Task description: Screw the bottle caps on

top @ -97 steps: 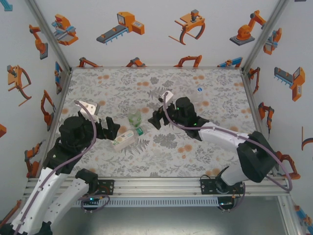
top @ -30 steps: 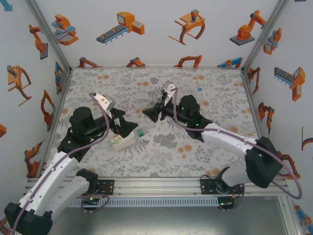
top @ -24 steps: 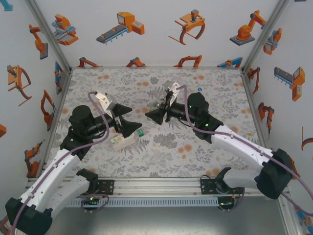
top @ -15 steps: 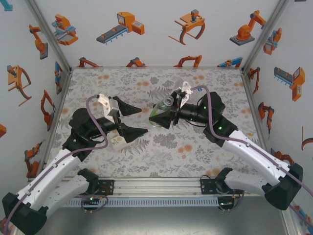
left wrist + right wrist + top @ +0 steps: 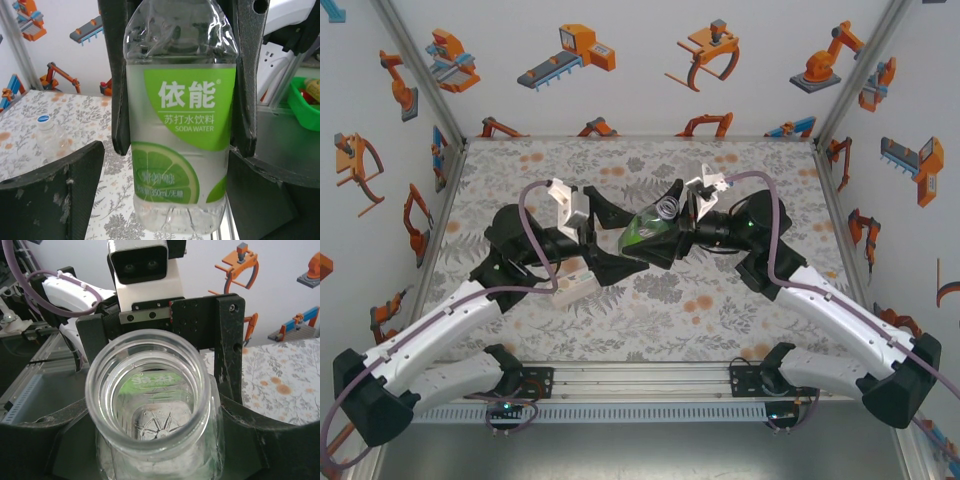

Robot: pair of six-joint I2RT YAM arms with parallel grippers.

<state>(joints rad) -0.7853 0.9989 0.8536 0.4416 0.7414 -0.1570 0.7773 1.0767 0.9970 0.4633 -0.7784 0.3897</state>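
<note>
The right fingers (image 5: 116, 100) clamp an uncapped clear plastic bottle (image 5: 177, 125), held lengthwise above the bench (image 5: 720, 310). Its green-and-white label reads "依能", "苏打水饮料", "SODA WATER", "350ml". The left fingers (image 5: 50, 195) stand open astride its base.

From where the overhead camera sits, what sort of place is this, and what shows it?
Probably a robot test cell: a floral-covered table boxed in by white walls printed with cartoon robots, an aluminium rail at the near edge, and two arms bolted to it.

Floral table (image 5: 720, 310), cartoon-robot walls (image 5: 640, 100)
</note>
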